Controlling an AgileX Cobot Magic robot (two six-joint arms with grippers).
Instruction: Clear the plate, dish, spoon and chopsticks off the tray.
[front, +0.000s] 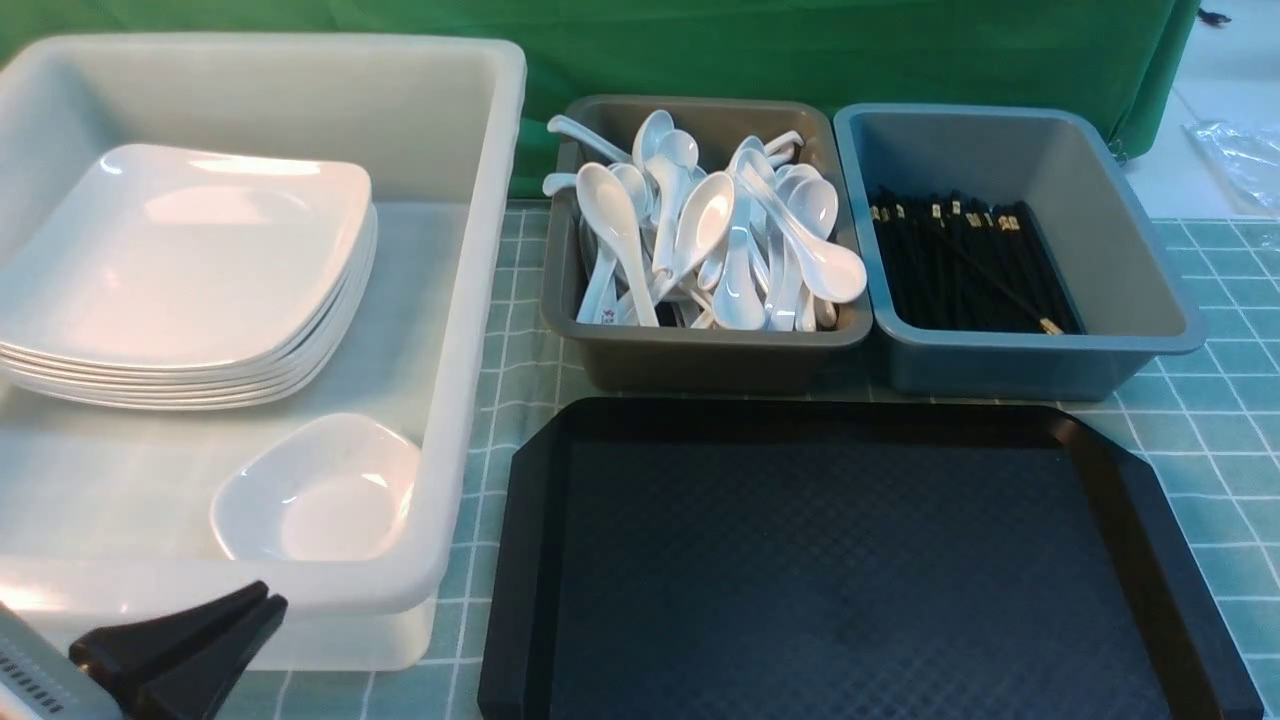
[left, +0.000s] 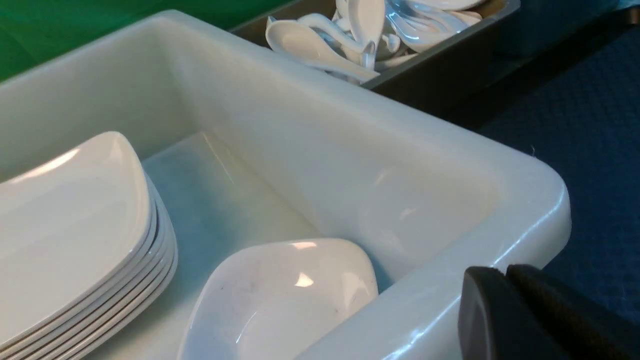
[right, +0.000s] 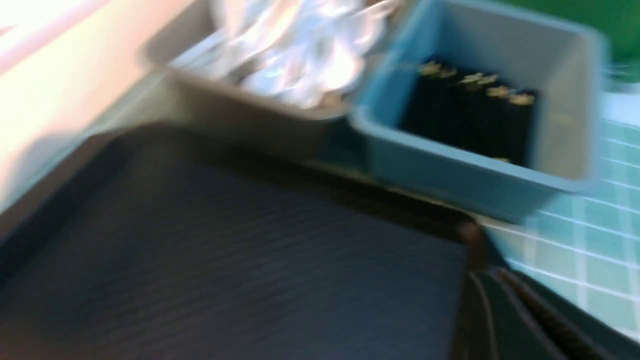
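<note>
The tray (front: 860, 560) lies bare. The left gripper (front: 230, 625), jaws closed on nothing, hangs over the near rim of the white tub. The right gripper (right: 492, 290), likewise closed and empty, hangs over the tray's four o'clock corner.

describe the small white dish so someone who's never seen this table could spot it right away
Start at the big white tub left of the black tray, which holds a stack of plates at its far side. The dish sits alone on the tub floor in the near corner. It is much smaller and deeper than the wide square plates, with rounded corners.
</note>
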